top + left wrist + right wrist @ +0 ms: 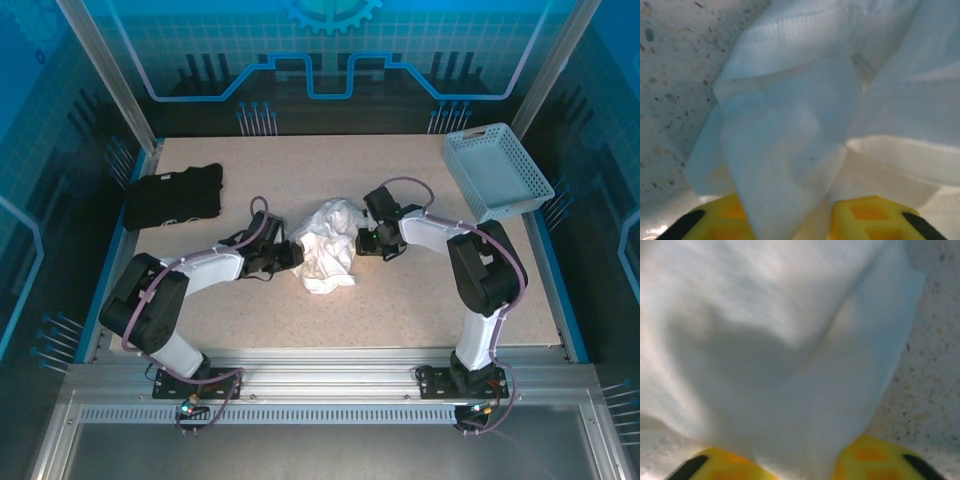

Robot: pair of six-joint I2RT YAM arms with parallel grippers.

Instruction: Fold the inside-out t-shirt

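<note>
The inside-out t-shirt (327, 255) lies as a crumpled white heap in the middle of the table. My left gripper (292, 256) is at the heap's left edge and my right gripper (358, 241) at its upper right edge. In the left wrist view a hemmed fold of the white t-shirt (790, 125) runs down between the yellow fingers (867, 215), and the left gripper (785, 220) is closing on it. In the right wrist view the white t-shirt (780, 355) also bunches between the yellow fingers (870, 455), with the right gripper (797, 462) closing on it. No label or yellow patch shows.
A black folded garment (172, 195) lies at the table's back left. A pale blue plastic basket (497, 172) stands tilted at the back right corner. The speckled tabletop (400, 310) is bare in front of the heap. Frame posts and blue walls bound the table.
</note>
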